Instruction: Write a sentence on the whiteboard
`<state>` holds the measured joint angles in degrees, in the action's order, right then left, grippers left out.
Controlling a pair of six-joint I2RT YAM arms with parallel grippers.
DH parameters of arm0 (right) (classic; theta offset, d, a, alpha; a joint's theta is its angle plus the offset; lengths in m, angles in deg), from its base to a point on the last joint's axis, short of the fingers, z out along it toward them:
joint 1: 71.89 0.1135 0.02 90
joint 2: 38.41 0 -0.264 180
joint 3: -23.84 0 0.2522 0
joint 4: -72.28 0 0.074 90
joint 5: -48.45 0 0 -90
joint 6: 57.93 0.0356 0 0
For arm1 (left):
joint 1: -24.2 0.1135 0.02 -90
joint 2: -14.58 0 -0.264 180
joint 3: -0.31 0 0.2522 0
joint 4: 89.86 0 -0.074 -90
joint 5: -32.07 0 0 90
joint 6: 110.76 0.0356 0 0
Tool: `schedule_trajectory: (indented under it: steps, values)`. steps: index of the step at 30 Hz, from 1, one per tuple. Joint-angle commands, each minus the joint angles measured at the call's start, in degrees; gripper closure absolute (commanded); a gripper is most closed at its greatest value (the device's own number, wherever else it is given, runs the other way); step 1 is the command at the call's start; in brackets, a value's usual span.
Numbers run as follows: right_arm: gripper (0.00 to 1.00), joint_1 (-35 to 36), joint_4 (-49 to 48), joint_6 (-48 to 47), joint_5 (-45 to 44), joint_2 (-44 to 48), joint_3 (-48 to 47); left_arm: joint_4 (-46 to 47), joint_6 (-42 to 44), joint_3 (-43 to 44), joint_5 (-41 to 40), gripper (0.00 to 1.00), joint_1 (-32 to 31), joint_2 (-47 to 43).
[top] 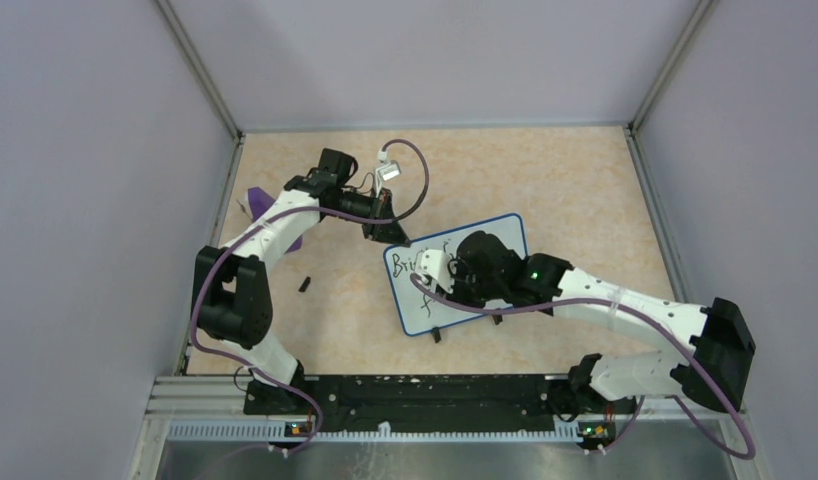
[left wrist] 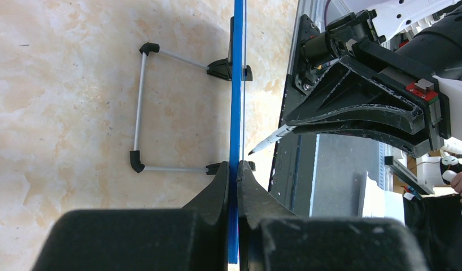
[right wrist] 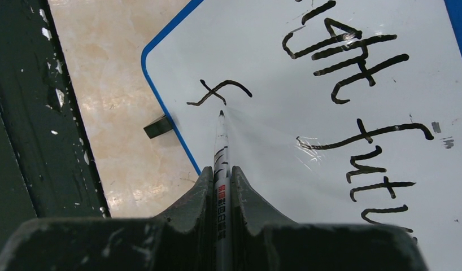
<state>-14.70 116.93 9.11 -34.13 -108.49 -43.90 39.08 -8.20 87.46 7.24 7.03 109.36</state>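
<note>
The whiteboard [top: 417, 305] with a blue frame stands tilted on the table, mid-view. My left gripper [top: 389, 235] is shut on its upper left frame edge. In the left wrist view the board [left wrist: 237, 84] is edge-on and the jaws [left wrist: 238, 169] pinch the blue frame. My right gripper [top: 453, 272] is over the board face, shut on a marker [right wrist: 221, 147]. The sentence [right wrist: 353, 62] shows as black letters "ight", "futu" and a lone "f" [right wrist: 217, 90]. The marker tip sits just below that "f", at or very near the board.
A purple wedge [top: 257, 203] lies at the left behind the left arm. A small black piece [top: 305, 284] lies on the table left of the board. The board's wire stand [left wrist: 141, 107] rests behind it. A black foot [right wrist: 158, 126] sticks out. Grey walls enclose the table.
</note>
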Motion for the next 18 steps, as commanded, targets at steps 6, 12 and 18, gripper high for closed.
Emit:
schedule_trajectory:
  steps: [6, 12, 18]
  values:
    - [1.00, -0.73, -2.54, 0.31, -4.90, -0.72, -0.24, -2.05, 1.33, 0.27, -3.80, 1.00, 0.54, 1.37]
    - [1.00, -0.64, -2.71, 0.24, -3.05, -1.82, -0.69, -2.17, 1.42, 0.33, -3.78, 1.00, 0.56, 1.31]
    - [1.00, -0.54, -1.62, -0.78, -1.48, -2.24, 0.28, -2.25, 1.59, 0.44, -3.78, 1.00, 0.56, 1.41]
